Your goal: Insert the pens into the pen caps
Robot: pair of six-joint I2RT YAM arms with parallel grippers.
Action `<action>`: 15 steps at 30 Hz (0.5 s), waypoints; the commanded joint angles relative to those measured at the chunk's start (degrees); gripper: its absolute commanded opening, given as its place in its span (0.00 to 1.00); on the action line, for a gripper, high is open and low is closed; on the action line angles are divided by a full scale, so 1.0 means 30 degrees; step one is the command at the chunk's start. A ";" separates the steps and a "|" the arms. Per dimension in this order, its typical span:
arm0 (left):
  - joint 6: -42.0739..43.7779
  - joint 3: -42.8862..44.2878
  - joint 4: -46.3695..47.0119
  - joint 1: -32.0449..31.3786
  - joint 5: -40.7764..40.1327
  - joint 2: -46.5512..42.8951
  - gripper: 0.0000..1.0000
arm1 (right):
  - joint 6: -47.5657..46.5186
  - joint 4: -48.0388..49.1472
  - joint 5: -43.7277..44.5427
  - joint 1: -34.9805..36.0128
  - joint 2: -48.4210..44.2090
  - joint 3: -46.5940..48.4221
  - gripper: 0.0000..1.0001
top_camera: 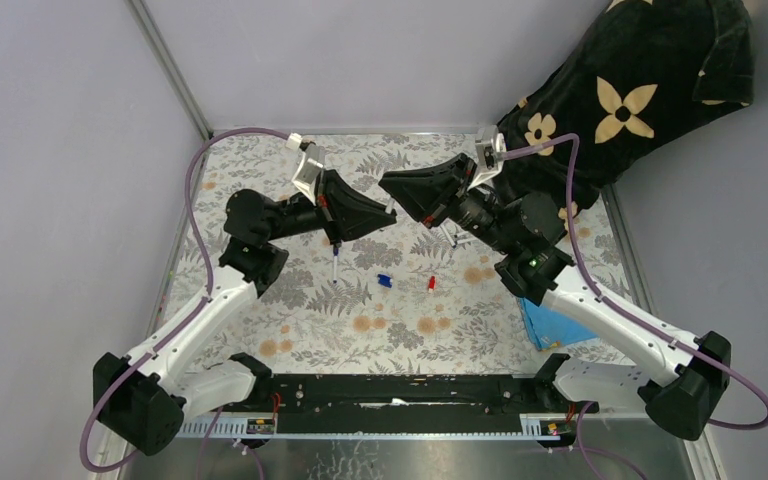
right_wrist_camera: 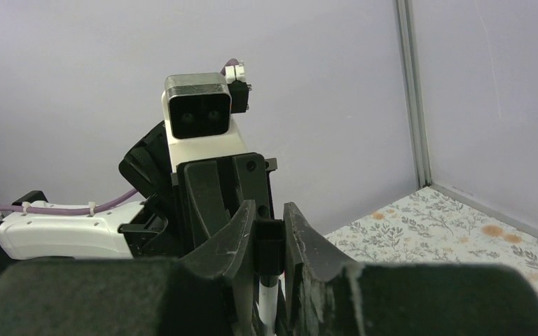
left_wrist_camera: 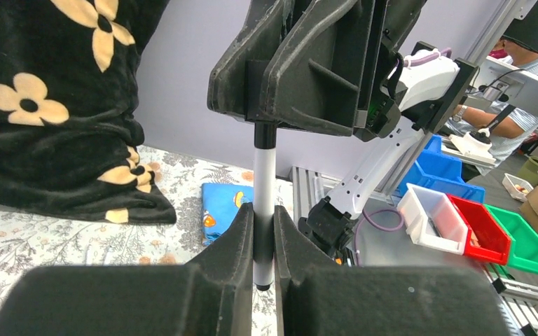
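Start on the patterned table (top_camera: 290, 330). A loose pen (top_camera: 335, 262) lies just below the left arm's wrist. Right of it come a blue cap (top_camera: 384, 281) and a red cap (top_camera: 431, 284), near each other but apart. A second pen (top_camera: 448, 236) is partly hidden under the right arm. Further right is a blue cloth (top_camera: 558, 325), and a black flowered blanket (top_camera: 640, 90) is heaped at the far right corner. Only the held pen stands between your two grippers.

Your left arm reaches in towards the centre. The left gripper (left_wrist_camera: 264, 222) is clamped on the held pen (left_wrist_camera: 264, 175). Your right arm reaches in from the opposite side to face it. The right gripper (right_wrist_camera: 270, 234) pinches the black cap (right_wrist_camera: 270, 246) against the pen's end. You cannot tell how deep the pen sits.
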 commanded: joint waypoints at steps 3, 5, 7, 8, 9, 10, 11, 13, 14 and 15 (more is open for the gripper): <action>-0.0225 0.0969 0.3479 -0.0112 -0.2233 -0.0311 0.00 | 0.0424 -0.4473 -0.2785 0.0545 0.0941 -0.2477 0.00; -0.0192 0.1060 0.3489 -0.0112 -0.2284 -0.0247 0.00 | 0.0336 -0.4862 -0.2763 0.0731 0.0968 -0.2843 0.00; -0.0163 0.1140 0.3435 -0.0112 -0.2295 -0.0238 0.00 | 0.0296 -0.5116 -0.2723 0.0831 0.0886 -0.3121 0.00; -0.0100 0.1149 0.3315 -0.0090 -0.2346 -0.0238 0.00 | 0.0296 -0.5105 -0.2636 0.0830 0.0772 -0.3202 0.00; 0.0028 0.1172 0.3036 -0.0083 -0.2334 -0.0223 0.00 | 0.0190 -0.5181 -0.2395 0.0833 0.0615 -0.3139 0.00; 0.0143 0.1186 0.2826 -0.0068 -0.2267 -0.0196 0.00 | 0.0034 -0.5296 -0.2123 0.0833 0.0441 -0.2915 0.00; 0.0253 0.1191 0.2521 -0.0073 -0.2152 -0.0171 0.00 | -0.0231 -0.5329 -0.1866 0.0833 0.0225 -0.2461 0.00; 0.0761 0.1132 0.1226 -0.0110 -0.1912 -0.0143 0.00 | -0.0843 -0.5133 -0.0421 0.0804 -0.0213 -0.1504 0.00; 0.1312 0.1060 0.0487 -0.0112 -0.1833 -0.0171 0.00 | -0.1142 -0.4854 0.0101 0.0786 -0.0343 -0.0942 0.00; 0.1611 0.0904 -0.0236 -0.0112 -0.1791 -0.0219 0.00 | -0.1414 -0.4563 0.0478 0.0776 -0.0374 -0.0304 0.00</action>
